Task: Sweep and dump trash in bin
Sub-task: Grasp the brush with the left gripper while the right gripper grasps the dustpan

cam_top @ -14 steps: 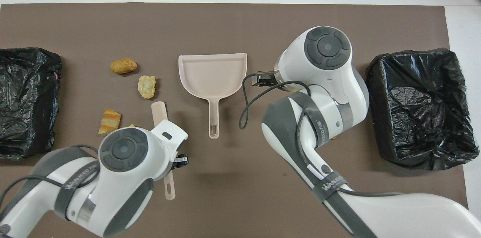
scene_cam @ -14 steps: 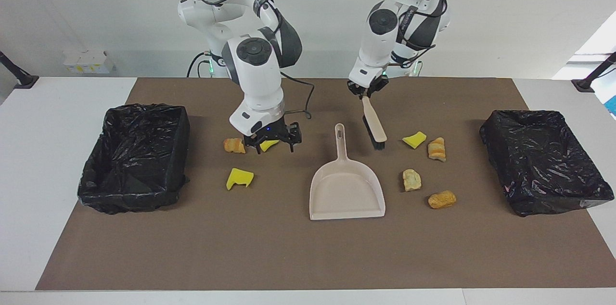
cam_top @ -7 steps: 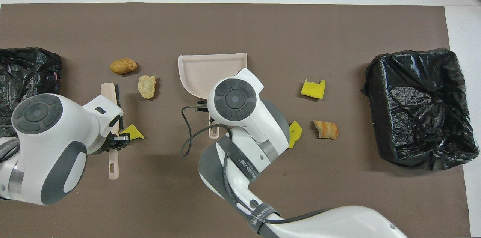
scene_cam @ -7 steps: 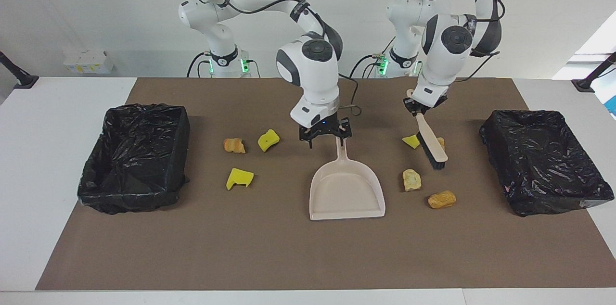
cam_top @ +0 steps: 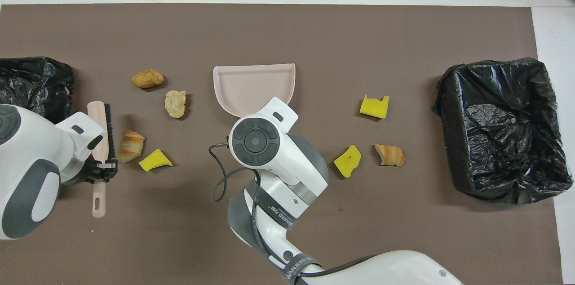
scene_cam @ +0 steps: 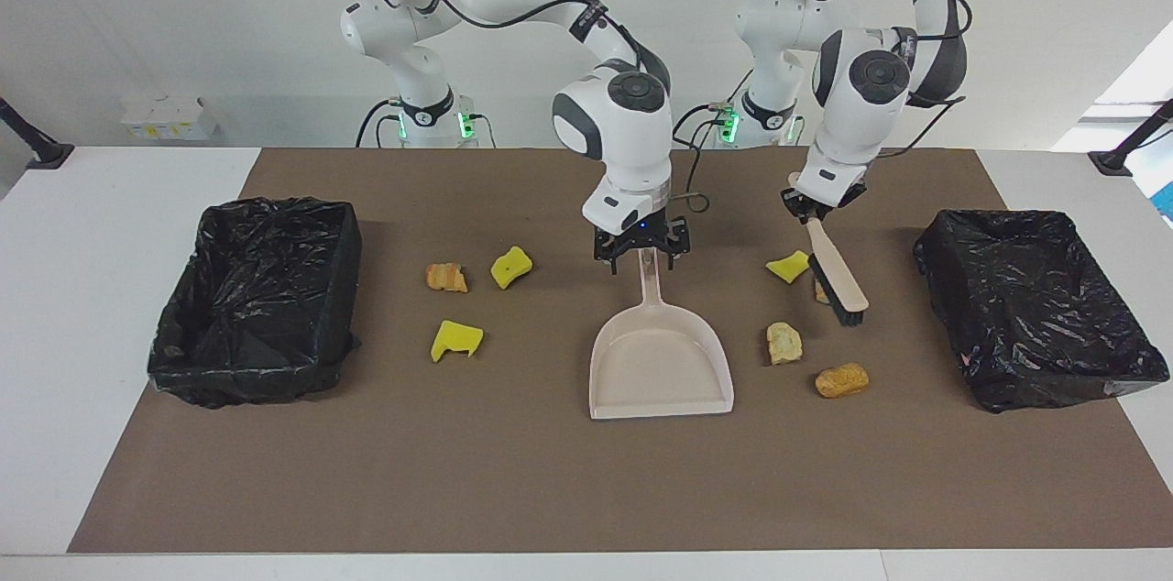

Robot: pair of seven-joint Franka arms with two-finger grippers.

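Observation:
The beige dustpan lies flat mid-mat, its handle toward the robots. My right gripper is down at that handle, open, with a finger on each side. My left gripper is shut on the handle of the brush, which hangs tilted, its bristles beside a bread chunk. The trash is scattered. Toward the left arm's end lie a yellow scrap and two more chunks. Toward the right arm's end lie two yellow scraps and a chunk.
A bin lined with black plastic stands at each end of the brown mat: one at the right arm's end, one at the left arm's end. White table shows around the mat.
My right arm swung from the scraps near its bin over to the dustpan handle and lowered astride it. My left arm carried the brush toward its own end, past the yellow scrap.

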